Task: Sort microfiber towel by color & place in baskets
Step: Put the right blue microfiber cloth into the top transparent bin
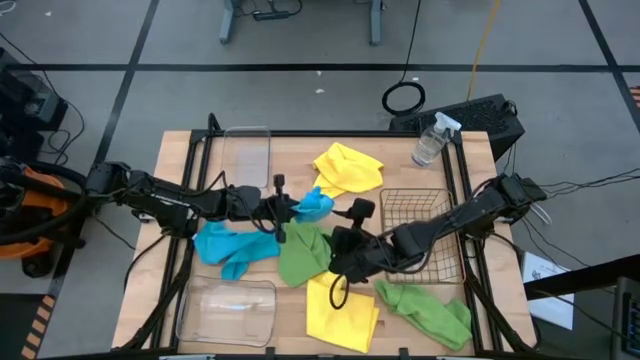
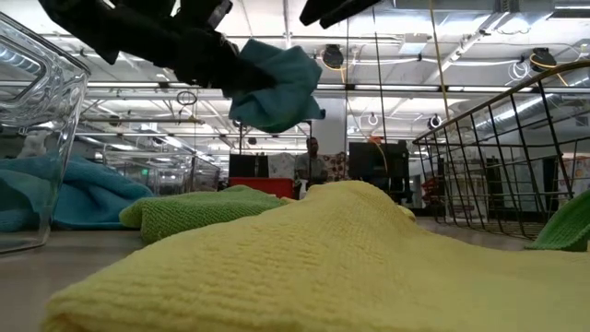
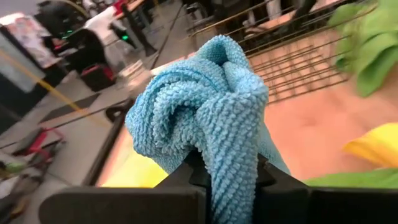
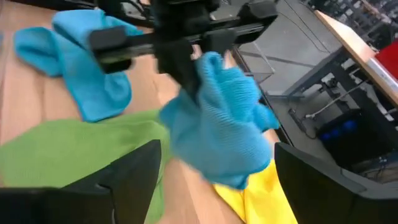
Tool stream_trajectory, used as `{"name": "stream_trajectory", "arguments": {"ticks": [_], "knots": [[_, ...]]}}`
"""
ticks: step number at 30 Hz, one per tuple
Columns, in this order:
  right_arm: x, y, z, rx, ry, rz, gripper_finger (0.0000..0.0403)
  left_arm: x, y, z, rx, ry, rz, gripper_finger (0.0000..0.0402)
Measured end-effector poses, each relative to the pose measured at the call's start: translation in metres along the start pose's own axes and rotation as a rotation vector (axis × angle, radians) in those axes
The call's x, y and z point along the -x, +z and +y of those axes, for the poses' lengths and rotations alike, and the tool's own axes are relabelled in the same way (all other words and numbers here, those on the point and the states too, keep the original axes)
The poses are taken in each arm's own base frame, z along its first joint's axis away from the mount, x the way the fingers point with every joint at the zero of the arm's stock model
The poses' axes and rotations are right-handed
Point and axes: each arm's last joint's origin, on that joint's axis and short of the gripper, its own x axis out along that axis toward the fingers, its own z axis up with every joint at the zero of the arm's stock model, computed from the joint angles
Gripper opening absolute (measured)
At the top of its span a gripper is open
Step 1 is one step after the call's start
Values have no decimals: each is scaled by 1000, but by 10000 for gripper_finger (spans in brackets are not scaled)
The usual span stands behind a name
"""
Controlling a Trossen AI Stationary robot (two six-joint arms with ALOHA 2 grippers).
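Observation:
My left gripper (image 1: 297, 208) hovers over the table's middle, shut on a bright blue towel (image 1: 316, 203), which the low view shows in the air (image 2: 277, 88). The second blue towel (image 1: 235, 250) lies flat to the left. One green towel (image 1: 305, 252) lies in the centre, the other (image 1: 427, 312) at the near right. One yellow towel (image 1: 348, 168) lies at the far side, the other (image 1: 340, 312) at the near edge. My right gripper (image 1: 340, 262) is open above the central green towel, touching nothing, beside the wire basket (image 1: 415, 232). My left gripper pinches a bunched fold of the blue towel (image 3: 227, 177) between its two fingers, several layers thick. The fingers come level from the table's left. The towel is lifted clear of the table and bulges in a wad beyond the fingertips (image 4: 217, 124).
One clear tub (image 1: 247, 155) stands at the far left and another (image 1: 227, 312) at the near left. A spray bottle (image 1: 432, 140) stands at the far right corner. Both arms meet near the table's middle. Black frame rails run along the table's sides.

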Motion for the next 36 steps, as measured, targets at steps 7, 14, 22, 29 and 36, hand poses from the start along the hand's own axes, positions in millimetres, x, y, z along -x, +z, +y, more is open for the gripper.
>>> {"name": "stream_trajectory", "arguments": {"ticks": [7, 14, 22, 29, 36], "knots": [[-33, -6, 11, 99, -31, 28, 302, -1, 8, 0, 45, -34, -47, 32], [-57, -11, 5, 79, -67, 71, 297, 0, 9, -3, 41, -73, -59, 32], [-70, -6, -4, 15, 40, 76, 254, 0, 11, -4, 36, -88, -81, 41], [-72, -7, -5, 21, 84, 98, 84, 0, 11, -5, 52, -94, -80, 73], [-72, -9, -5, 52, 150, 126, 34, 6, 16, -12, 52, -117, -86, 168]]}}
